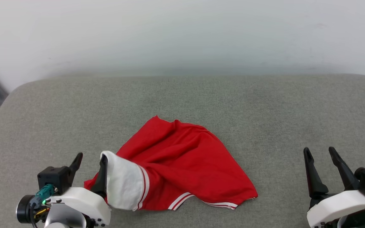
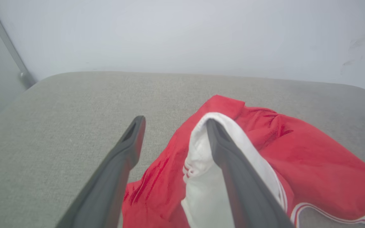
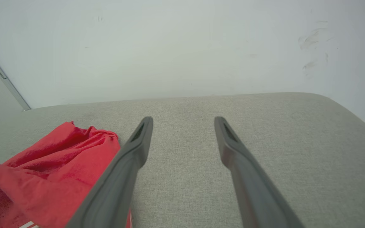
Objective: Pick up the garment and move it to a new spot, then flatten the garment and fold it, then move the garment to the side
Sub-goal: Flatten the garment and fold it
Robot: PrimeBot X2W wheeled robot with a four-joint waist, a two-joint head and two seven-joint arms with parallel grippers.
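The shirt [image 1: 182, 161] lies in a crumpled heap on the grey surface [image 1: 201, 95], near the front edge and a bit left of the middle. It is red, with a white sleeve [image 1: 124, 180] and striped trim. The left hand [image 1: 90, 167] is right beside the shirt, on its left side. Its two fingers are spread wide and pinch nothing. The white sleeve hangs over the finger [image 2: 233, 164] closest to the shirt, like a hat on a peg, so the cloth touches that finger without being held. The right hand [image 1: 321, 161] is wide open too, with nothing in it. It waits well apart from the shirt, off to the right, with bare grey surface between them. The shirt's long way runs slanted, from its far tip in the middle down to the striped hem corner [image 1: 233, 205] at the near right. So the left hand is much nearer (it is already touching). I think the shirt is not flat yet. To spread it out, the left hand may need to slip out from under the sleeve first, and the right hand would have to reach left to the hem corner.
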